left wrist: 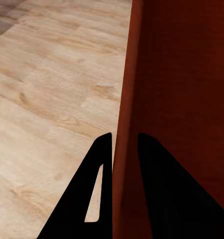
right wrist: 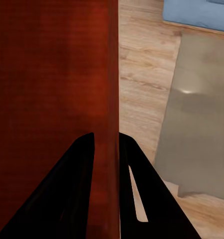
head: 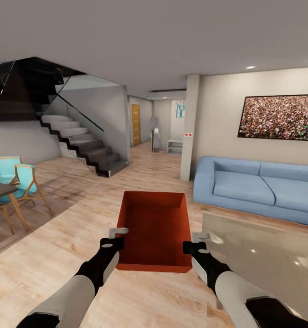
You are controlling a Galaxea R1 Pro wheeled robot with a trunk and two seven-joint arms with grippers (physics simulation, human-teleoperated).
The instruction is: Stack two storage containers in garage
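One orange-red storage container [head: 155, 230], open-topped and empty, hangs in front of me above the light wood plank floor [head: 58, 255] of the living room. My left gripper [head: 119, 233] is shut on its left wall, seen up close in the left wrist view [left wrist: 125, 138] with one black finger on each side of the thin wall [left wrist: 181, 99]. On the opposite side, my right gripper [head: 198, 238] pinches the right wall [right wrist: 52, 89] the same way [right wrist: 106, 135]. The second container is out of view.
A blue sofa [head: 259, 187] stands at the right with a glossy grey low surface [head: 263, 255] in front of it. Teal chairs [head: 17, 180] and a table are at the left. Stairs [head: 88, 148], a white pillar [head: 189, 127] and a corridor with a wooden door [head: 136, 124] lie ahead.
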